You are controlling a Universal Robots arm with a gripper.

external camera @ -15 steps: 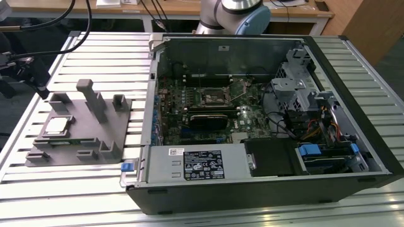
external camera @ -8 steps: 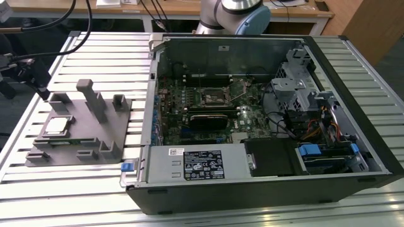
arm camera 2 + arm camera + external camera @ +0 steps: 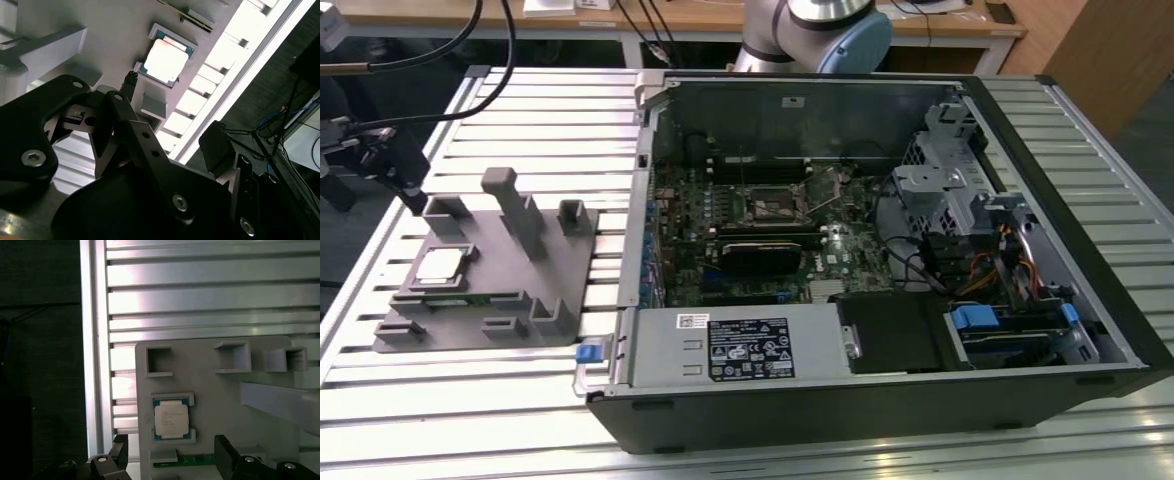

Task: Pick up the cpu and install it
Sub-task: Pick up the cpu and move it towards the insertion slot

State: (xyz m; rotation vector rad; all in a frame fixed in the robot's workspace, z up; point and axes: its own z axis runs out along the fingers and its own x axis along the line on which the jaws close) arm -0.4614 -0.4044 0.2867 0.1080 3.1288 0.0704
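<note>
My gripper [image 3: 171,452] hangs spread wide and empty over the cpu [image 3: 171,420], which lies flat in its pocket on the grey fixture [image 3: 480,280]. In the exterior view that fixture rests on the ribbed aluminium table [image 3: 440,420] at nine o'clock from the open computer case [image 3: 854,425]. What looks like a wooden desk [image 3: 707,18] stands beyond at twelve.
</note>
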